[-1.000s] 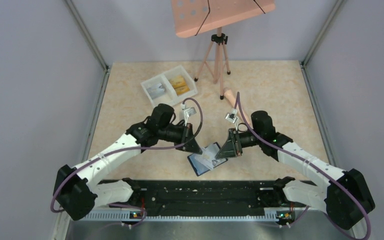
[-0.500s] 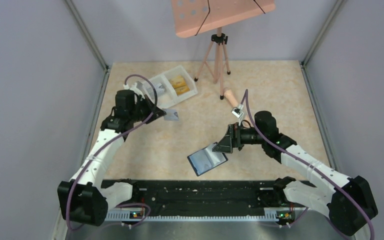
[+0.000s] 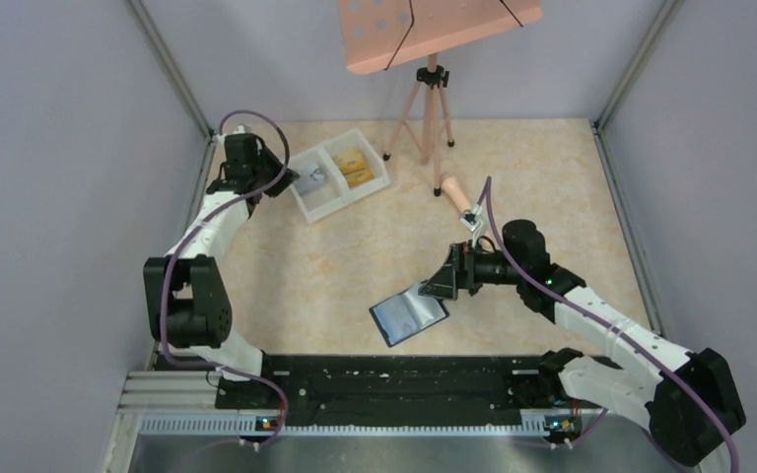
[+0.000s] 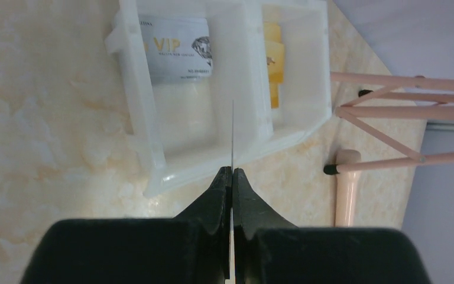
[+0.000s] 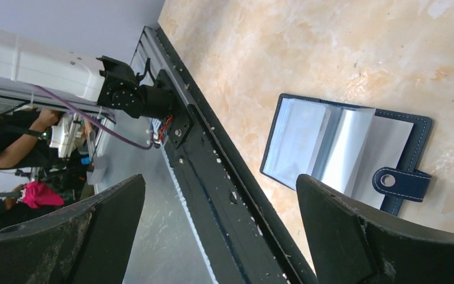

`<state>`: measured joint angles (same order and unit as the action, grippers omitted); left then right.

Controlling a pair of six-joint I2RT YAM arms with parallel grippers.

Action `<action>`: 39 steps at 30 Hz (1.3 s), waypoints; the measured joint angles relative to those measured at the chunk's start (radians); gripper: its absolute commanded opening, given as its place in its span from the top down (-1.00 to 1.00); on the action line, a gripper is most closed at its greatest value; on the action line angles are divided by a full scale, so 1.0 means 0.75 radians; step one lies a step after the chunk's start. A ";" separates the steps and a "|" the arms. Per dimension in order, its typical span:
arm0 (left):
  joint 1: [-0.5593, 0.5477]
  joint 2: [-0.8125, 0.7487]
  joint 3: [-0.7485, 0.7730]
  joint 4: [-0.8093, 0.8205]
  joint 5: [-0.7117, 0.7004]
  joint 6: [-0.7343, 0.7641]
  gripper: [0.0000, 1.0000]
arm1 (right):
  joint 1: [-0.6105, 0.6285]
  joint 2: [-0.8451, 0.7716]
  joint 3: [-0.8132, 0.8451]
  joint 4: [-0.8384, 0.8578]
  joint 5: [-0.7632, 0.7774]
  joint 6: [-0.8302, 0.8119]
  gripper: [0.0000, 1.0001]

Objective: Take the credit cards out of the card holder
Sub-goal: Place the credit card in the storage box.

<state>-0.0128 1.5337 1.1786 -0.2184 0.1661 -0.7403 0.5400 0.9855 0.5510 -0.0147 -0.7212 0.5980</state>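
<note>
Plastic card point(image 4: 233, 127), clamped in our left end effector point(image 4: 232, 171) over the tray point(image 4: 148, 130), needs dropping; our right end effector point(image 5: 220, 177) gapes.

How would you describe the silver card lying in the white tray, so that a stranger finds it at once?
On the far left part of the table stands a white tray with two compartments. The silver card lies in its left compartment, seen from above. It is pale grey with gold "VIP" letters, while the neighbouring cards are yellow-orange.
</note>
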 measured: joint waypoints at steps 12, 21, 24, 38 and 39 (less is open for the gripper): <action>0.078 0.436 0.294 0.053 0.122 0.015 1.00 | -0.006 0.064 -0.003 0.002 0.003 -0.003 -0.97; 0.084 0.578 0.427 0.050 0.146 0.057 1.00 | -0.010 0.122 -0.002 0.031 0.002 -0.003 -0.98; 0.087 0.598 0.434 0.045 0.143 0.074 1.00 | -0.011 0.139 -0.002 0.033 0.002 -0.003 -0.97; 0.087 0.632 0.456 0.035 0.096 0.124 0.97 | -0.017 0.164 -0.002 0.039 -0.002 -0.003 -0.98; 0.087 0.633 0.461 0.035 0.090 0.126 0.96 | -0.017 0.164 -0.002 0.039 -0.002 -0.003 -0.97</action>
<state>0.0528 2.0083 1.5242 -0.1925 0.2333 -0.6460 0.5270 1.1088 0.5499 0.0147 -0.7223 0.5957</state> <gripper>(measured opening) 0.012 0.987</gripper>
